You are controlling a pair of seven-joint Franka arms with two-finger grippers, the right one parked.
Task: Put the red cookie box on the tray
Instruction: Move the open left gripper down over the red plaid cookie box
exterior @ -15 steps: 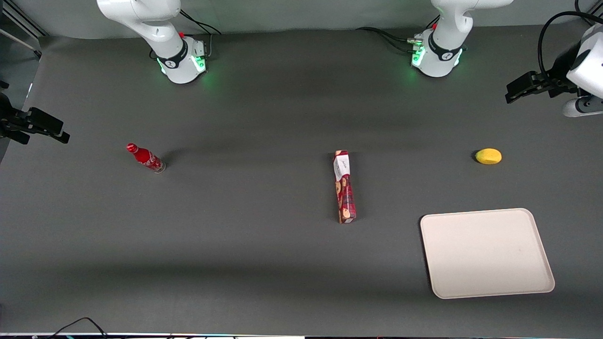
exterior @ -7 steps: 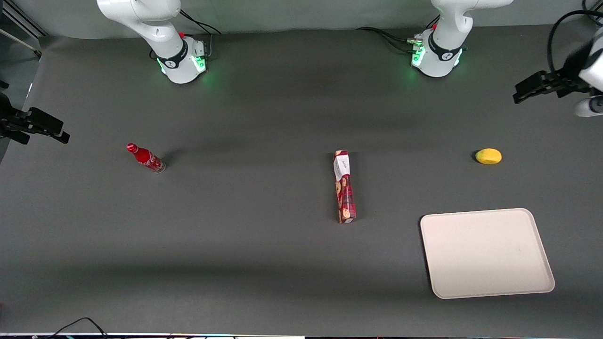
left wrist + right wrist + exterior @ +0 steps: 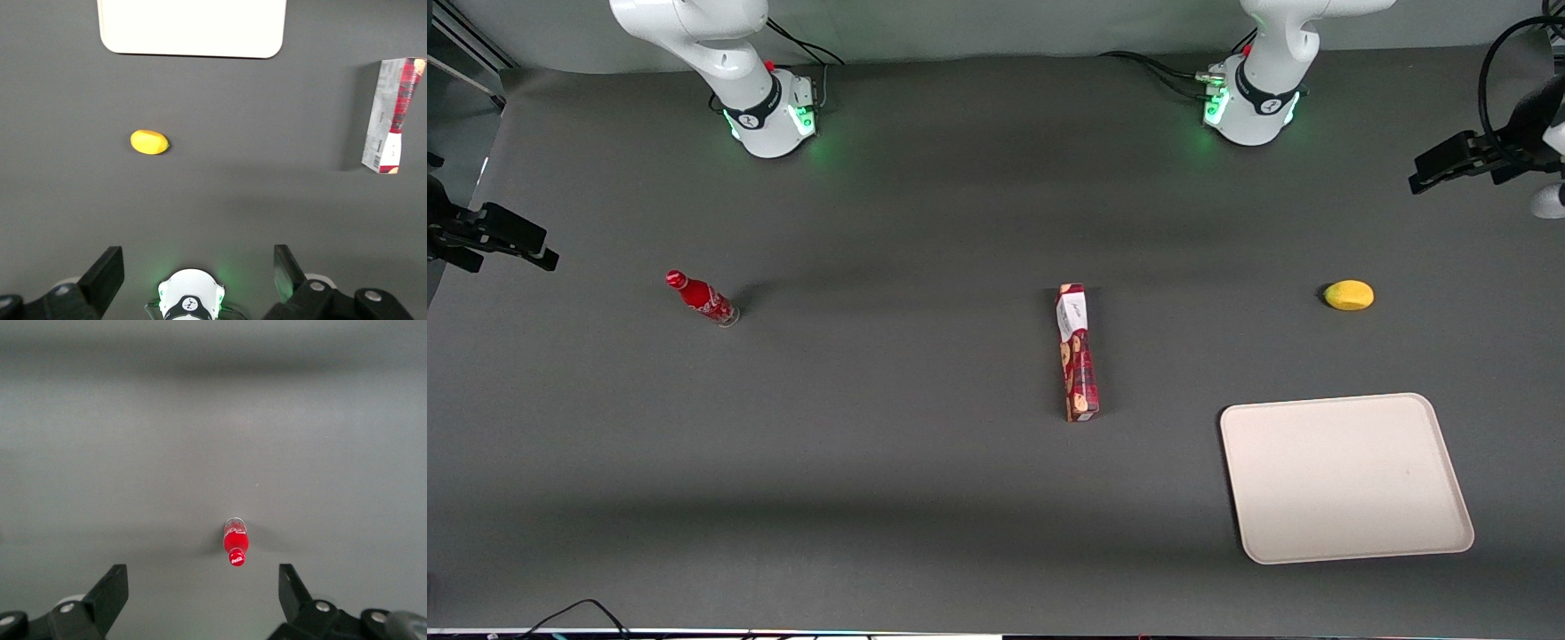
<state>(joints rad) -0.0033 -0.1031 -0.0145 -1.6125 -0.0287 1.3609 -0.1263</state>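
Overhead, the left gripper [image 3: 1427, 175] hung high at the working arm's end of the table, its two dark fingers [image 3: 105, 271] spread wide apart and holding nothing, well clear of every item below. Item one, nearest to it: a yellow lemon [image 3: 1349, 294] lying on the dark grey table [image 3: 871, 444], alone, touching nothing. Item two: the tray [image 3: 1343, 551], cream-beige, flat with rounded corners and a low rim, sat nearer the front camera than the lemon and apart from it; nothing lay on it. Item three: the red cookie box [image 3: 1078, 352], long and slim, lay flat on the table near its middle, well apart from the tray and not on it, its white-labelled end pointing away from the front camera and its other end toward it. In the left wrist view the box [image 3: 391, 115] showed a grey side panel and a barcode at one end. Item four: a small red soda bottle [image 3: 701, 298] stood upright toward the parked arm's end of the table, well apart from the box.
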